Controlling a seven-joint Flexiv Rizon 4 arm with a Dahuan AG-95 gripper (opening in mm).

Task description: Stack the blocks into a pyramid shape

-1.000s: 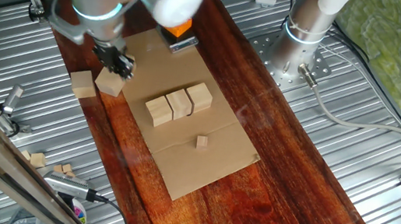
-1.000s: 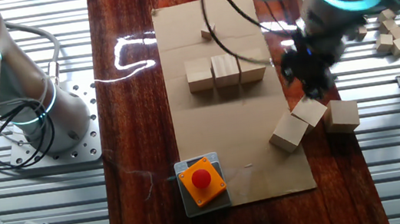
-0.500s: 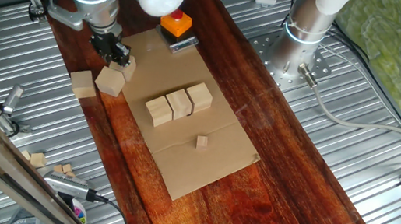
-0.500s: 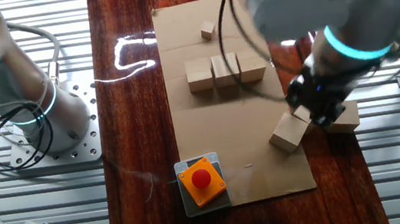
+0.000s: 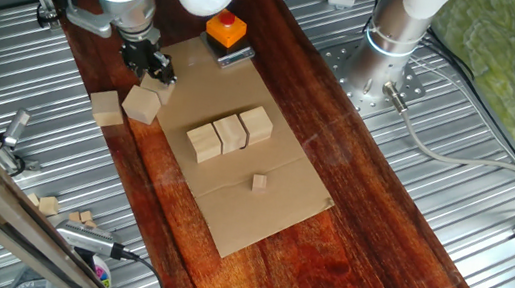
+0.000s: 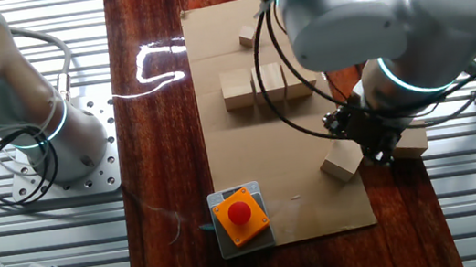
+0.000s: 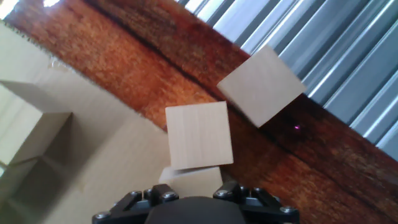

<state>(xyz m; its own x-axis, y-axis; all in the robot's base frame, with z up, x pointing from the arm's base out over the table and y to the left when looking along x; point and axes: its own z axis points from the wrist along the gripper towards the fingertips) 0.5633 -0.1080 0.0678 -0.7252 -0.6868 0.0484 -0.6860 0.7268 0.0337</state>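
1. Probably light and rigid, the pale unfinished wooden cubes (image 5: 230,132) have smooth flat faces; take one across two opposite sides.
2. Three form a row on the brown cardboard sheet (image 5: 258,215); three loose ones cluster at its edge.
3. The two-finger gripper (image 5: 151,66) hangs directly over the loose cube on the sheet (image 7: 199,135); its fingers are parted.
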